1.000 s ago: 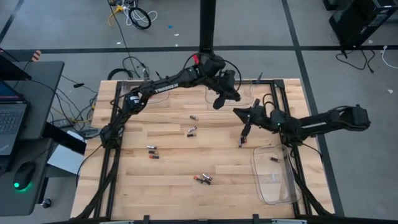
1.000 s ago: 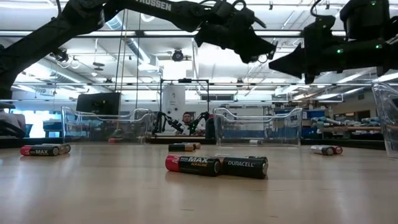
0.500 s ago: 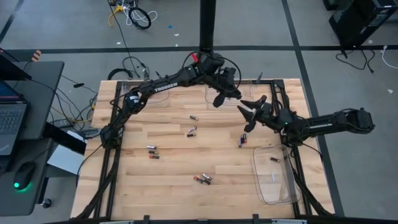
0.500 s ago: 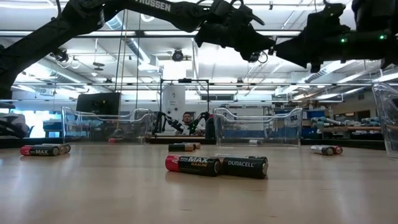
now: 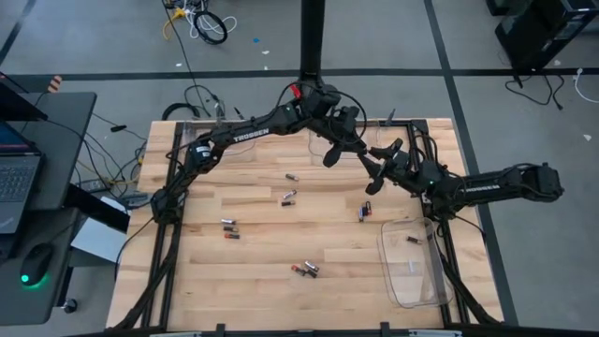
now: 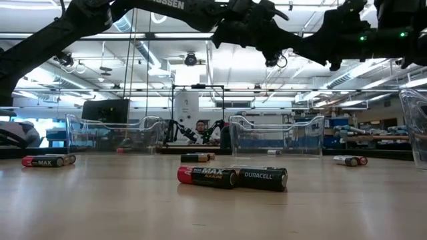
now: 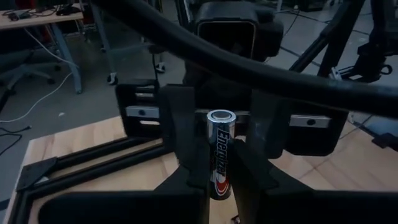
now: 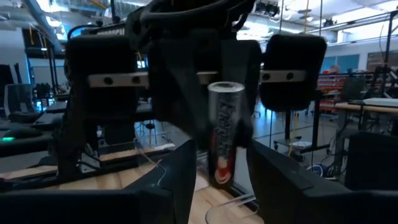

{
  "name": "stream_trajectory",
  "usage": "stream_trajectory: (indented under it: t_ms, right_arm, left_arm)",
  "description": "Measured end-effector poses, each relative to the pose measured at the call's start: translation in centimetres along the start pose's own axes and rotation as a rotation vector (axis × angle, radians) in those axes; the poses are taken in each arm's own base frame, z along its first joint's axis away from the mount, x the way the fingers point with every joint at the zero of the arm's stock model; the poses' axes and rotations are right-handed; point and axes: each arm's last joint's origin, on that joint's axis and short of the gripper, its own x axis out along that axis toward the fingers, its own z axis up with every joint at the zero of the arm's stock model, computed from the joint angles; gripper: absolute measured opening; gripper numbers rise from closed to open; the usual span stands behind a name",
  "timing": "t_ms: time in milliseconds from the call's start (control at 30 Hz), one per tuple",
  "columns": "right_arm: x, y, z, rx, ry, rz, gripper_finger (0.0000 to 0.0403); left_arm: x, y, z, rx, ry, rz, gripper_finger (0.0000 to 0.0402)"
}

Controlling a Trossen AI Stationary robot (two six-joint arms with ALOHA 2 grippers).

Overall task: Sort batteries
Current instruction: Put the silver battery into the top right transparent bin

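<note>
My left gripper (image 5: 329,156) is high over the table's far middle, shut on a silver battery (image 7: 218,146) with a red band. My right gripper (image 5: 372,168) faces it close by, open. In both wrist views the right gripper's fingers (image 8: 186,171) stand on either side of the battery (image 8: 224,134) without touching it. Loose batteries lie on the wood: a single (image 5: 291,176), a pair and three groups of three. In the low view two of the nearest group lie end to end. My left gripper pinches the silver battery between its two fingers (image 7: 186,177), on the battery's red-banded end (image 7: 217,182). The battery lies along the fingers and its silver end (image 7: 220,116) sticks out past them toward my right gripper. It is lifted clear, high above the table.
A clear tray (image 5: 412,281) at the near right holds one battery (image 5: 413,240). Two more clear trays (image 6: 117,133) (image 6: 277,133) stand along the far edge. A black frame (image 5: 440,253) runs along the table's sides. A desk with a laptop (image 5: 19,178) stands off to the left.
My right gripper has risen a little, from already high above the table. It has turned a little and has gone toward my left gripper, until its fingers stand either side of the held battery. My left gripper has stayed nearly in place.
</note>
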Motion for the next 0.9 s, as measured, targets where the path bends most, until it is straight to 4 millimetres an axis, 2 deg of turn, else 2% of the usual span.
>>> stream_trajectory:
  t_ms: [100, 233, 500, 567, 767, 900]
  right_arm:
    - [0.2, 0.1, -0.1, -0.006, 0.012, 0.001, 0.0121]
    - [0.3, 0.1, 0.0, -0.003, 0.01, -0.011, 0.0063]
    - [0.3, 0.0, 0.0, -0.017, 0.012, -0.05, 0.0061]
    - [0.3, -0.1, 0.0, -0.019, 0.015, -0.06, 0.0061]
    - [0.5, -0.6, -0.1, -0.028, 0.028, -0.082, 0.0061]
    - [0.7, -0.9, -0.3, -0.018, 0.055, -0.099, 0.0061]
  left_arm:
    - [-0.1, 0.1, 0.0, 0.0, -0.005, -0.004, 0.0043]
    - [-0.1, 0.1, 0.0, 0.003, -0.007, -0.003, 0.0043]
    - [-0.3, 0.6, -0.1, -0.001, 0.012, 0.068, 0.0044]
    - [-0.3, 0.6, -0.1, -0.02, 0.023, 0.104, 0.0061]
    - [-0.4, 0.8, 0.1, -0.007, 0.035, 0.172, 0.0152]
    - [-1.6, 0.5, 1.5, 0.069, 0.056, 0.263, 0.0177]
